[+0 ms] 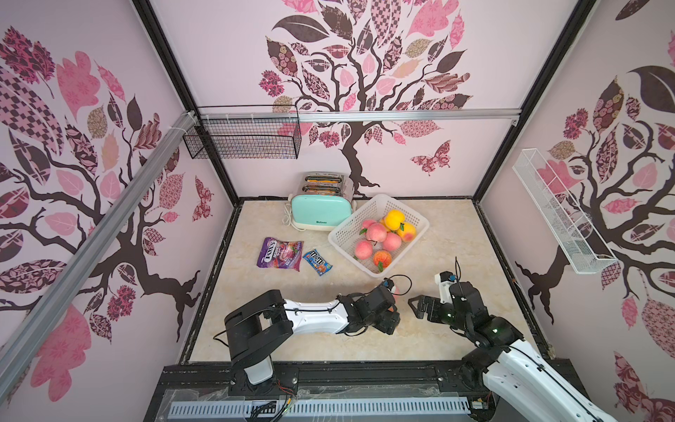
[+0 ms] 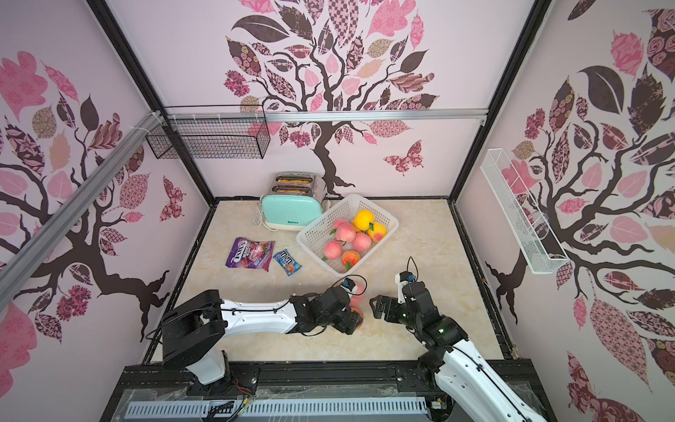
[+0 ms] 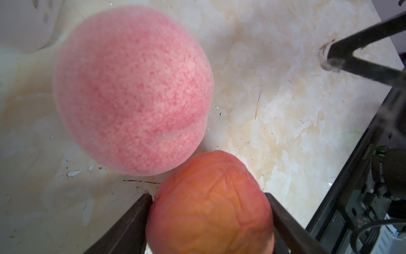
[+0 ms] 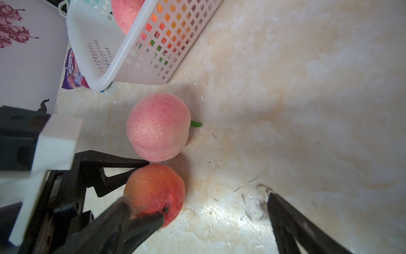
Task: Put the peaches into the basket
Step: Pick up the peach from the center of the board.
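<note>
The white basket (image 1: 350, 220) stands at the back right of the table and holds several peaches (image 1: 377, 232). Two more peaches lie on the table in front of it. My left gripper (image 3: 208, 195) is shut on the orange-red peach (image 3: 208, 211), a finger pressed against each side; it rests on the table (image 4: 153, 189). The pink peach (image 3: 131, 92) touches it on the basket side (image 4: 158, 129). From above, both are mostly hidden under the left wrist (image 2: 357, 313). My right gripper (image 4: 197, 198) stands open just right of the orange-red peach (image 1: 414, 305), holding nothing.
A mint toaster (image 1: 321, 213) stands left of the basket at the back wall. A purple candy bag (image 1: 279, 254) and a blue candy bag (image 1: 317, 262) lie on the left. A black wire basket (image 1: 243, 137) and a white wire shelf (image 1: 559, 212) hang on the walls.
</note>
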Available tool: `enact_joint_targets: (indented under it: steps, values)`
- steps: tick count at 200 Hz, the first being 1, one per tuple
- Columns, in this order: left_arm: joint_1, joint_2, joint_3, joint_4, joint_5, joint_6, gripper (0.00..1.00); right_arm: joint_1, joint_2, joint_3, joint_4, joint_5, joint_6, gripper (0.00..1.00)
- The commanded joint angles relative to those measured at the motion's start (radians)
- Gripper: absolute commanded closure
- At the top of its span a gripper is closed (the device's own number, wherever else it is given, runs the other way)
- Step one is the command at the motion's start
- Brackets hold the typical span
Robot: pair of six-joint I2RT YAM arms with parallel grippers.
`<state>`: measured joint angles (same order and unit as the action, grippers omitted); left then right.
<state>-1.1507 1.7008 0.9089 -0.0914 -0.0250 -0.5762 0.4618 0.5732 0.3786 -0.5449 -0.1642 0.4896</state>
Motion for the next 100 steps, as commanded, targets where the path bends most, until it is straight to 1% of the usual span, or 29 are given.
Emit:
enact_joint_targets:
  steps: [1,41,65,100]
  values:
    - [-0.002,-0.011,0.006,-0.011,-0.008,0.005,0.25,0.002,-0.002,0.030,0.010,0.003,-0.007,0.01]
    - [-0.001,-0.093,-0.016,-0.070,-0.013,0.020,0.25,0.003,-0.008,0.050,-0.004,0.007,-0.013,0.01]
    - [-0.001,-0.146,-0.023,-0.111,-0.039,0.027,0.25,0.003,-0.016,0.065,-0.012,0.015,-0.023,0.00]
    - [0.000,-0.200,0.001,-0.168,-0.079,0.042,0.25,0.002,-0.006,0.100,-0.023,0.030,-0.050,0.01]
